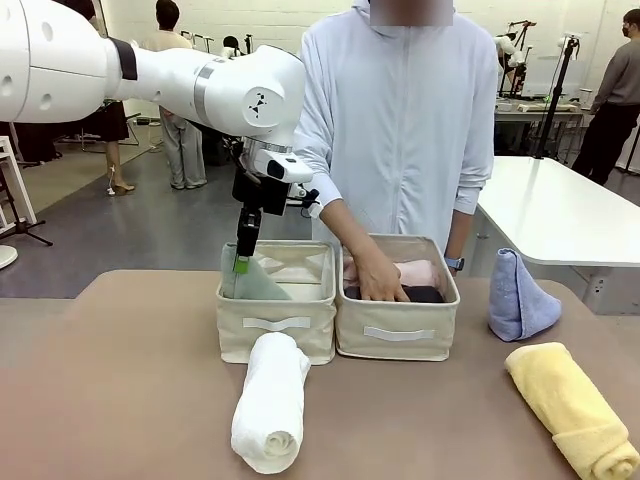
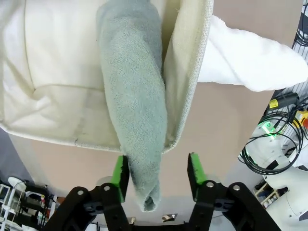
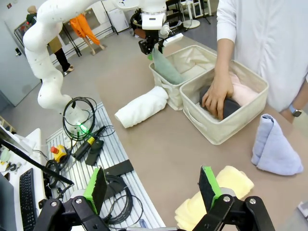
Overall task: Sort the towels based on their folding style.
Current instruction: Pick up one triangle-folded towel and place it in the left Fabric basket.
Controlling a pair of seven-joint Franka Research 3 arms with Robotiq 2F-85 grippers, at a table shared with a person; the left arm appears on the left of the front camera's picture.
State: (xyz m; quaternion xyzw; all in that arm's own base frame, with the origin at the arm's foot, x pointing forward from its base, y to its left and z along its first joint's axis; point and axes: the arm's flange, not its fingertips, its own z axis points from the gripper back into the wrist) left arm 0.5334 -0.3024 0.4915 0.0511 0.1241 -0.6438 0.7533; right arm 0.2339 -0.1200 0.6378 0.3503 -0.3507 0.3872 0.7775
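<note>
**Left end effector astride green towel**

The left end effector is open. Its pads sit either side of the green towel's tip, one touching and the other just off. The towel leans inside the left basket. In the front view, a white towel lies rolled on the counter at that basket's 6 o'clock. A person's hand rests on the grey towel, beside the pink towel, in the right basket. The blue towel stands at that basket's 3 o'clock, the yellow towel at 5. The right end effector is spread wide and empty.
</note>
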